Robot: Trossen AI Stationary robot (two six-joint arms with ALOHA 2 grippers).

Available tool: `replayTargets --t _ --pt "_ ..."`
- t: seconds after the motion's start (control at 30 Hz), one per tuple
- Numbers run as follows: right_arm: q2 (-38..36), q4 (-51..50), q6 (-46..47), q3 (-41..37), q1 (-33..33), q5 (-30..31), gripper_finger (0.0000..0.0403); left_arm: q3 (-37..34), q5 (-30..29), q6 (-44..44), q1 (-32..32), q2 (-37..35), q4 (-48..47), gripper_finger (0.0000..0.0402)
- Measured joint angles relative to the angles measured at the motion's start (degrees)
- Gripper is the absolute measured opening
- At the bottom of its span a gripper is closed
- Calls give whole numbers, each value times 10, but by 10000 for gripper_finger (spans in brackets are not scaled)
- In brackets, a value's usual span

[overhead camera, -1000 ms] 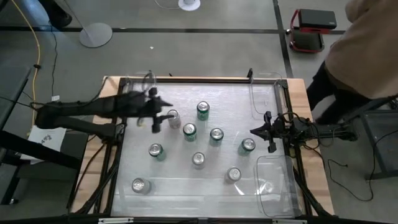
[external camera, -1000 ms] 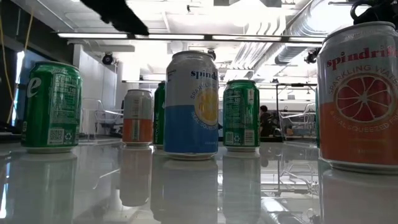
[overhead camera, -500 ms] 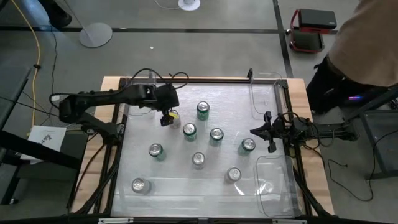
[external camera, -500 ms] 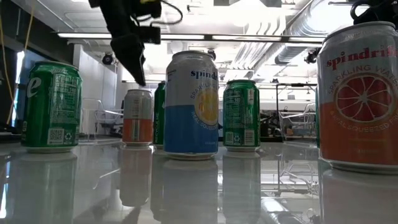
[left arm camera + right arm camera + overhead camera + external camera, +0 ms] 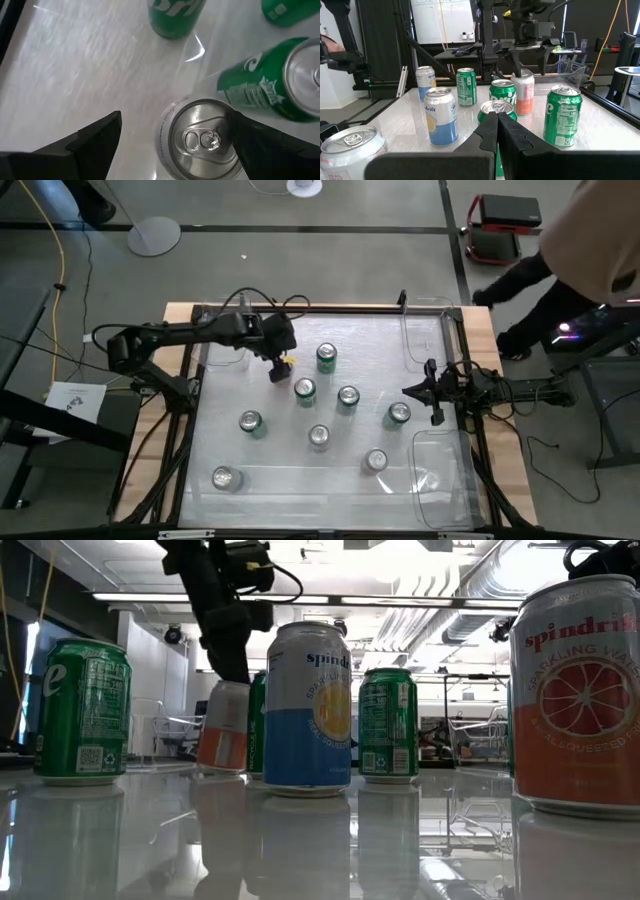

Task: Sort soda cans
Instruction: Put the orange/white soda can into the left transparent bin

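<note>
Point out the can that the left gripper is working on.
The orange-and-white can under the left gripper, between its open fingers; it leans, the others stand upright.

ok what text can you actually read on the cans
"spindrift", cut off at the frame edge: orange-and-white can.
"spind...", partly turned away: blue-and-white can.
"drift": blue-and-white can, right wrist view.
Green cans: small print and barcode too small to read.
No other text is readable.
</note>
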Motion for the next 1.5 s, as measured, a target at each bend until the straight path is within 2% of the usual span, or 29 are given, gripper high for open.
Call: replayTargets --t 0.53,0.67,0.8,0.97,1.5 --pt "0 0 0 0 0 0 0 -4 -28 3 0 -62 -19 347" --pt "0 0 0 0 0 0 0 -4 -25 60 -16 -70 -50 347" --pt "0 0 0 0 0 0 0 -4 -38 91 -25 -59 -68 347" --pt "0 0 0 0 0 0 0 -4 -16 87 -23 -37 -53 347" --pt "0 0 0 0 0 0 0 -3 -9 87 -25 29 -46 343"
